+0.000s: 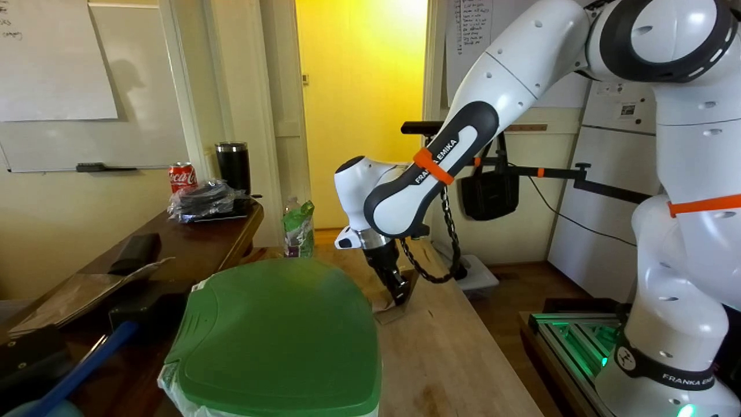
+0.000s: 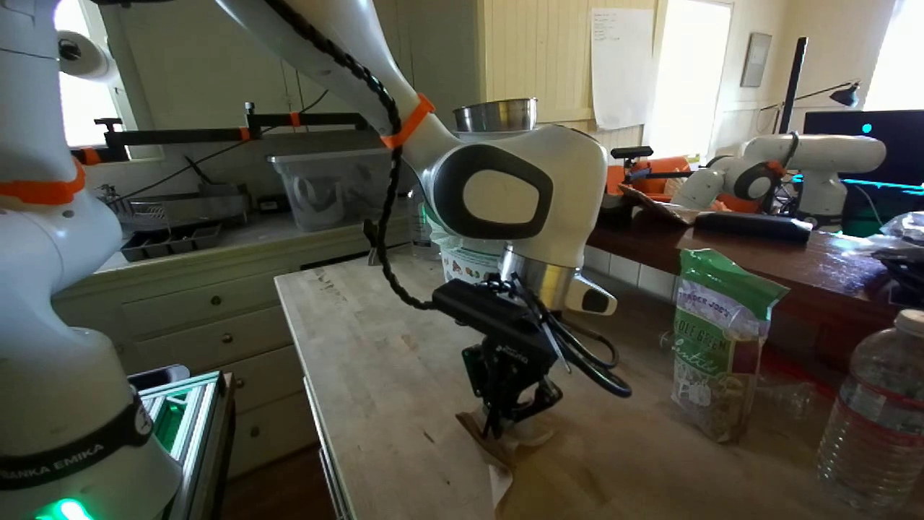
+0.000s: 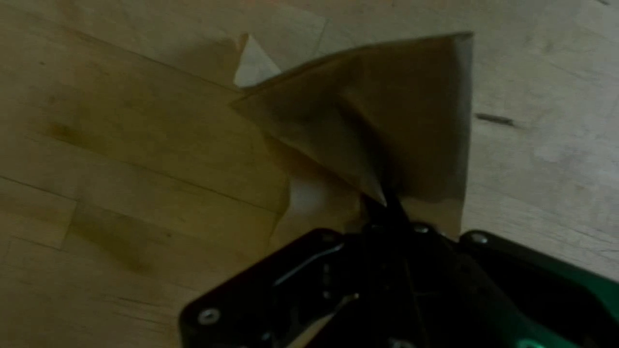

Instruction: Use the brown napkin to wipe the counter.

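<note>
The brown napkin lies creased on the counter, under and around my fingertips, in both exterior views (image 1: 391,313) (image 2: 545,473). It fills the upper middle of the wrist view (image 3: 420,96), with one edge standing up and a small pale corner sticking out. The light wooden counter shows in both exterior views (image 1: 446,353) (image 2: 382,361) and in the wrist view (image 3: 145,145), with some dark stains. My gripper (image 1: 400,296) points down at the counter; it also shows in an exterior view (image 2: 494,431) and in the wrist view (image 3: 384,205). Its fingers are together, pinching a fold of the napkin.
A bin with a green rounded lid (image 1: 283,341) stands on the counter beside the arm. A green snack bag (image 2: 722,354) and a clear water bottle (image 2: 873,412) stand at the counter's other end. A higher dark desk (image 2: 779,249) runs along one side.
</note>
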Robot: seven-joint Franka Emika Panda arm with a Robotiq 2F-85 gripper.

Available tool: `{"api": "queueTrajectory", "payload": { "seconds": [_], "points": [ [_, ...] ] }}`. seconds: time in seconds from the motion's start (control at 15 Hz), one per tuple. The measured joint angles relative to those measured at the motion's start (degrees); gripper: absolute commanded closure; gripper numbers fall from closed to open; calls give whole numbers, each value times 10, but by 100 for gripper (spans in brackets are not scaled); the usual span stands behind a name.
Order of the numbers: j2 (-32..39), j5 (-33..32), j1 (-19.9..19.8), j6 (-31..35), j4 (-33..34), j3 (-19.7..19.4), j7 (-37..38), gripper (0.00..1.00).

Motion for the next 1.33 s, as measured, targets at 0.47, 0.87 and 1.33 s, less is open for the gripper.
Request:
{"api": "queueTrajectory", "payload": {
  "seconds": [0.47, 0.87, 1.33],
  "points": [
    [-4, -1, 10, -2, -13, 1, 27, 28],
    [-23, 2, 16, 3, -35, 4, 47, 0],
    [-81, 12, 17, 32, -69, 4, 60, 0]
  ]
}}
